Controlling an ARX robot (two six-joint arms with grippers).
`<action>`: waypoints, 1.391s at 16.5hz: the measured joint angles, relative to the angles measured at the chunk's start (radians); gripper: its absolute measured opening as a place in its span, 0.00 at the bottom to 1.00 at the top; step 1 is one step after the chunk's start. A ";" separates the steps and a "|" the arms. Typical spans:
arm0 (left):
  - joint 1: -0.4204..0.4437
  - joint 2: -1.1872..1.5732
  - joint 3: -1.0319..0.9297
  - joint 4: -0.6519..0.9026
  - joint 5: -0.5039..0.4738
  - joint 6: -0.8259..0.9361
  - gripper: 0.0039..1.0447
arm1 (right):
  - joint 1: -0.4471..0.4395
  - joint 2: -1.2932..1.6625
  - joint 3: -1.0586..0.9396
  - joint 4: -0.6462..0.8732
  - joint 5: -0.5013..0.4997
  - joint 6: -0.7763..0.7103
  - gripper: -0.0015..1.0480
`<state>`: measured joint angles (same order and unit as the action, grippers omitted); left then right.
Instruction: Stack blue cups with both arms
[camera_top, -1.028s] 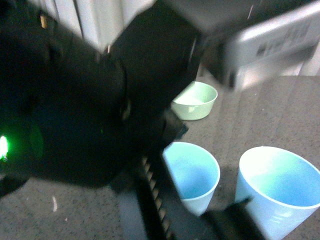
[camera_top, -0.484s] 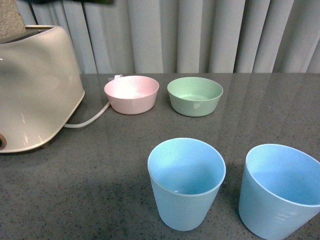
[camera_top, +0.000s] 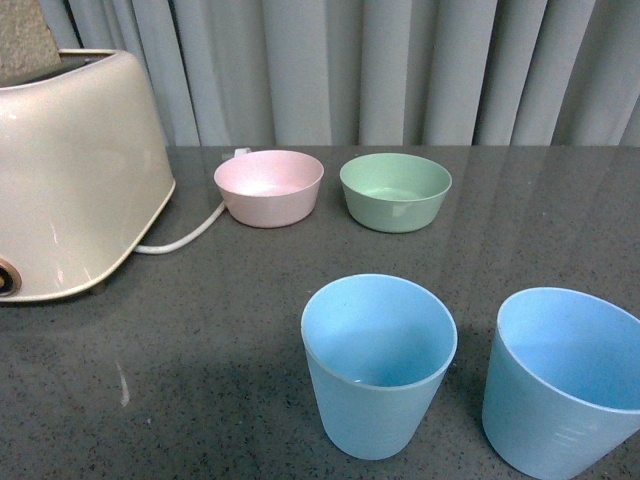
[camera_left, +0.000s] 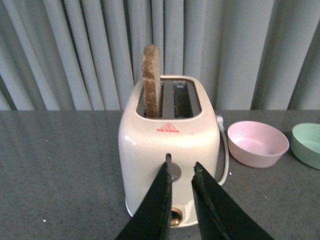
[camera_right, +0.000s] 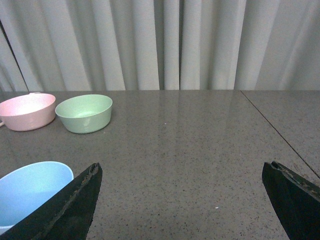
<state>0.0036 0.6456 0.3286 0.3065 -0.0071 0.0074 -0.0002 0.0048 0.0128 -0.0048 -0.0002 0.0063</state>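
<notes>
Here cups (camera_top: 378, 365) stand on speckled tabletop (camera_top: 200, 400) before curtains (camera_top: 400, 70).

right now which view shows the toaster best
The left wrist view: the toaster sits almost whole, both slots and a bread slice standing in one visible, only its lower front hidden by the left hand. The front view cuts it off at the frame edge. The right wrist view misses it.

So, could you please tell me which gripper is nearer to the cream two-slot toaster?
Left. The left gripper points straight at the toaster close ahead; the right gripper hangs by a light blue plastic cup, with no toaster in view.
</notes>
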 joint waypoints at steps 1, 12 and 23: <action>-0.004 -0.029 -0.047 0.011 0.007 -0.001 0.06 | 0.000 0.000 0.000 0.000 0.000 0.000 0.94; -0.004 -0.309 -0.267 -0.040 0.007 -0.004 0.01 | 0.000 0.000 0.000 0.000 0.000 0.000 0.94; -0.004 -0.616 -0.314 -0.322 0.005 -0.004 0.01 | 0.000 0.000 0.000 0.000 0.000 0.000 0.94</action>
<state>-0.0002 0.0292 0.0151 -0.0154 -0.0017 0.0032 -0.0002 0.0048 0.0128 -0.0048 -0.0002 0.0063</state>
